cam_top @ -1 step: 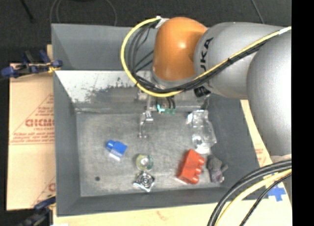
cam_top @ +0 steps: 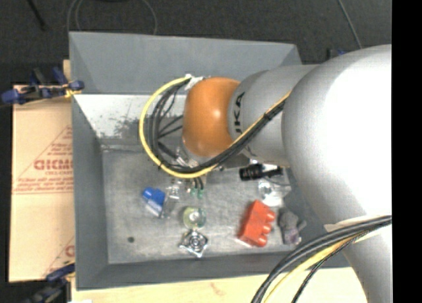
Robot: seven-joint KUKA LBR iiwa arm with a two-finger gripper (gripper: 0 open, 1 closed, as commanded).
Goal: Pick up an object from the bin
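Blue block [cam_top: 153,201], on the bin [cam_top: 119,232] floor left of centre, we log just down-left of the pincer [cam_top: 186,186], whose spread we cannot tell beneath the orange cover [cam_top: 208,124]; clear disc [cam_top: 193,217] lies just below.

Black letters [cam_top: 237,112] on the arm's grey link [cam_top: 280,94], beside its orange cover [cam_top: 208,120], read "KA".

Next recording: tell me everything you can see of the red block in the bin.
The red block is a chunky orange-red piece, plastic-looking, with rounded bumps along its right edge. It lies flat and slightly turned on the bin floor, right of centre near the front wall. A grey-purple lump sits close on its right; contact cannot be told.
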